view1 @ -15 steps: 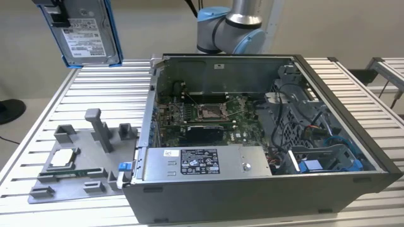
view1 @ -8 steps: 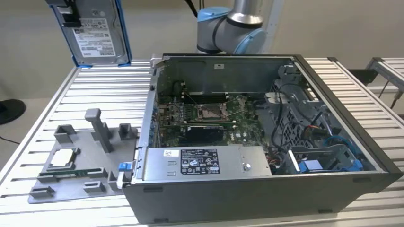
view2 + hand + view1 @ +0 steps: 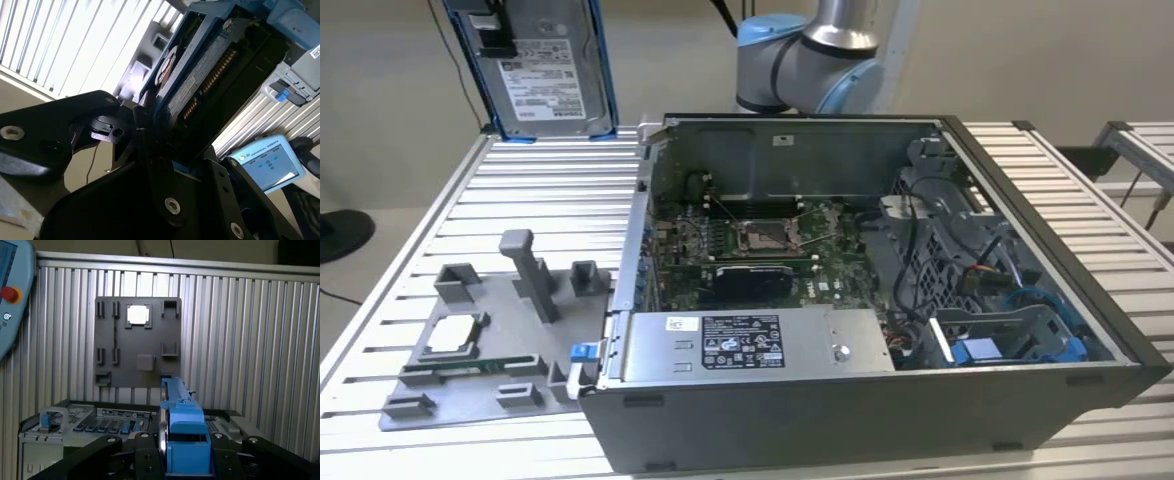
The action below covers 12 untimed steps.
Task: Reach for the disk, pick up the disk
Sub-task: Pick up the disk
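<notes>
Held aloft and upright: the disk (image 3: 554, 75), label side toward the exterior view, above the far corner of the slatted table (image 3: 520, 190) at the exterior view's left. Clamped by the gripper (image 3: 186, 457), with black fingers (image 3: 150, 465) pressed against both sides of the blue bracket in the first wrist view. Well apart from the open computer case (image 3: 854, 410), which is nearer and toward the exterior view's right. Behind the case's far wall, a grey-and-blue joint of the arm (image 3: 807, 50), upright. Near and at the exterior view's left, flat on the table, a grey fixture tray (image 3: 487, 385) with a small square chip (image 3: 454, 335).
</notes>
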Motion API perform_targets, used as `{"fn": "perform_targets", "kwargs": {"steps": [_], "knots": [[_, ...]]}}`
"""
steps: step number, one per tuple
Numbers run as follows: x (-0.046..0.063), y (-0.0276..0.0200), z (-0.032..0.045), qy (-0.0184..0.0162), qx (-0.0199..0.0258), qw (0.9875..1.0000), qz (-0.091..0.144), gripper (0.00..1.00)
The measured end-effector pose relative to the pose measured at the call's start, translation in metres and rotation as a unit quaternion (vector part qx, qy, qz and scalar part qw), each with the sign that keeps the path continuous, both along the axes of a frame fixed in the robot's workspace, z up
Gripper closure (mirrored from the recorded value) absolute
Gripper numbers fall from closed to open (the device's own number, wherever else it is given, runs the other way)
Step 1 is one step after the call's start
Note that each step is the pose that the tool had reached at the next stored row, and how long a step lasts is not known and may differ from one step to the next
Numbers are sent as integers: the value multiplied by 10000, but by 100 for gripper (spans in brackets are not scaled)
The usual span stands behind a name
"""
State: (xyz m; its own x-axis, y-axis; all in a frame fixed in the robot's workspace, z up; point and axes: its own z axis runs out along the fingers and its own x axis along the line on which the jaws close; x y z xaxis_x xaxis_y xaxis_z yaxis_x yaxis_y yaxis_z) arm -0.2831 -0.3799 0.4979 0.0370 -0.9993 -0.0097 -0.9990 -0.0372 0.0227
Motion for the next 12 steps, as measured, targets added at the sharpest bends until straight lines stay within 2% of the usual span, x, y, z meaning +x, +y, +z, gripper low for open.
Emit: {"fn": "perform_targets", "kwargs": {"steps": [12], "knots": [[288, 0, 0, 0, 0, 10000, 0, 100]]}}
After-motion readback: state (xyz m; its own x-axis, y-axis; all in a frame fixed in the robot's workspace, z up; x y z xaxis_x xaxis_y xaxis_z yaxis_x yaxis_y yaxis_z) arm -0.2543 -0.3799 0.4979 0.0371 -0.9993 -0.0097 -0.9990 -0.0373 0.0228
